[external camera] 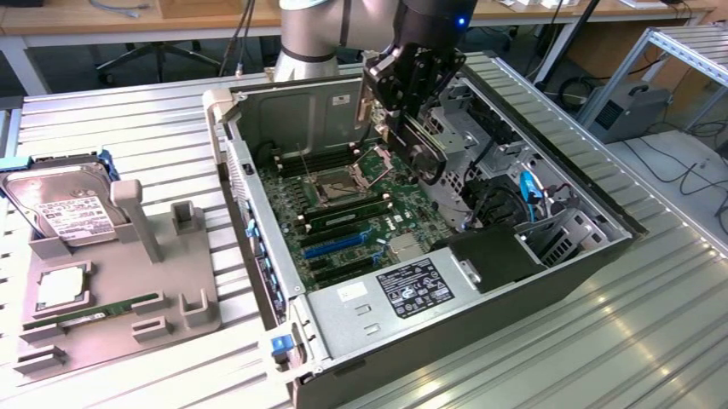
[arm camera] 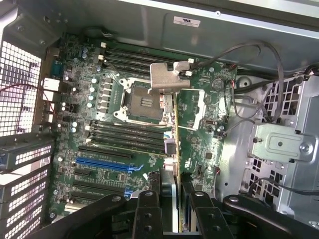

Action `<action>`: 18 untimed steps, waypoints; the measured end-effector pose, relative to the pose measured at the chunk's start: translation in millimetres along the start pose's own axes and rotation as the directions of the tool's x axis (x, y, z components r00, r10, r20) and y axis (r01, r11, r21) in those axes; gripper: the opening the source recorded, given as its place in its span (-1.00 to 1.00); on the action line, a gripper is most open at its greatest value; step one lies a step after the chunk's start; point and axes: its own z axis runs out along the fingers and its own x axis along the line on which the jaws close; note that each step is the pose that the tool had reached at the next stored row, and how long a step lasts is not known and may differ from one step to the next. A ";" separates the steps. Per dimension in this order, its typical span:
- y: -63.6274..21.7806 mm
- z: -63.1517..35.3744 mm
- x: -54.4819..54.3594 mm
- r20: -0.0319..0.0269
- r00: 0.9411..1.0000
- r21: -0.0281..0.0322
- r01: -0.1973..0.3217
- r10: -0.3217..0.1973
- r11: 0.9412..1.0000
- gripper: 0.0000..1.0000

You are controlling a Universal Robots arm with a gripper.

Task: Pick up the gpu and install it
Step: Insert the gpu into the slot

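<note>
Gripper (external camera: 401, 119) is over the open pc case (external camera: 245, 175), clamped on the gpu (external camera: 418, 152). Card sits between the two fingers (external camera: 387, 81), no gap that I can see.

In the wrist view the gripper (arm camera: 172, 197) has the gpu (arm camera: 187, 134) edge-on. Black fingers (arm camera: 147, 214) sit either side of it. Silver bracket (arm camera: 167, 78) is at the far end, away from the fingers.

Gpu pos: hanging inside the case opening, above the mobo (external camera: 341, 204), tilted not level. It's roughly btwn the cpu socket (external camera: 338, 183) and the drive cage (external camera: 461, 141). In the wrist view the bracket end overlaps the corner of the cpu socket (arm camera: 141, 102). Not seated in any slot. Blue slot (external camera: 341, 243) is bare and well apart from the card, same in the wrist view (arm camera: 107, 164). Can't tell if the card's lower edge touches the board or anything else.

Rest of the case: psu (external camera: 376, 307) w/ label at the near end, cables and a blue connector by the cage.

On the exterior view's left there's a grey holder (external camera: 136, 256) on the slatted metal table (external camera: 569, 341). An hdd (external camera: 63, 209) w/ white label is propped at its far end. A ram stick (external camera: 97, 308) stands on edge in slotted holders near its front.
</note>
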 end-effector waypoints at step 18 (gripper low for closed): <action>0.0 0.0 0.0 -0.001 0.999 -0.001 0.032 -0.032 0.999 -0.45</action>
